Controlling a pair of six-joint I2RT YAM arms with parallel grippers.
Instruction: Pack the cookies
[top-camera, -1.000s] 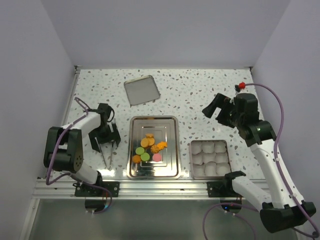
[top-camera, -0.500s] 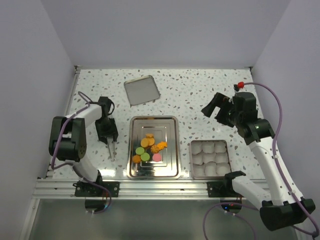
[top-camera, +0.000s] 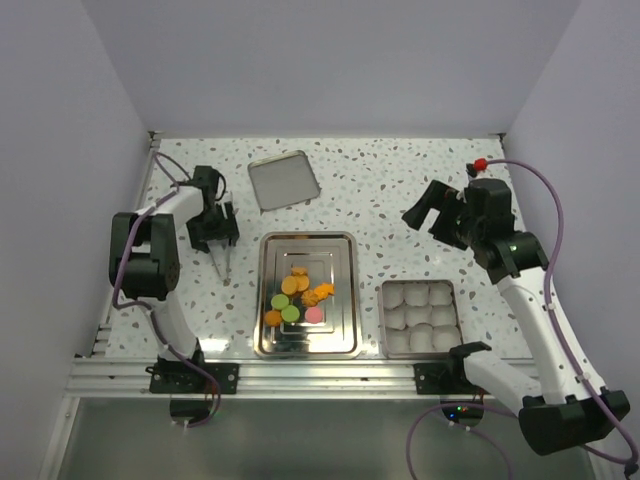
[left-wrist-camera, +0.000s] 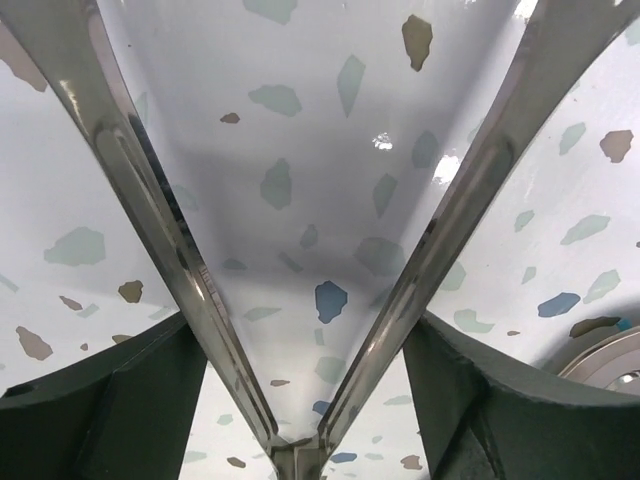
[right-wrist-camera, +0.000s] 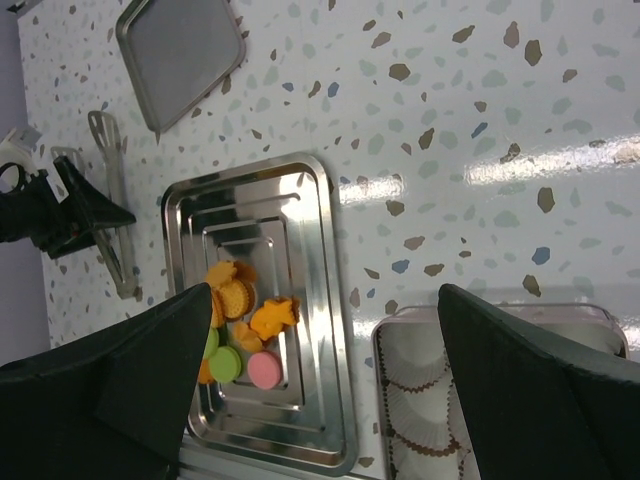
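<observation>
Near the left edge of the table, the left end effector (top-camera: 216, 238) sits low over a pair of metal tongs (left-wrist-camera: 155, 220). In the wrist view its dark fingers (left-wrist-camera: 90, 400) sit on either side of the spread arms, but it has not yet closed on the tongs. The tool lies on the table, or just off it.

Towards the far edge lies a square lid (top-camera: 284, 180). The cookies (top-camera: 297, 297) are heaped in the middle of a steel tray (top-camera: 338, 335) by the near edge. They are mostly orange, with some green and one pink, and several overlap. Just to the right of the tray stands the tin (top-camera: 380, 320), and none of its white liners (top-camera: 420, 318) shows a cookie. The right end effector (top-camera: 422, 207) hangs high over the right side of the table — spread wide, with nothing in it.

By my reading, this is the tool pick-up step and packing proper is not yet begun. The next move calls for a firm hold on the tongs. They should then be lifted and carried right to the tray, where the tips can close on a single cookie — best one at the heap's edge.
</observation>
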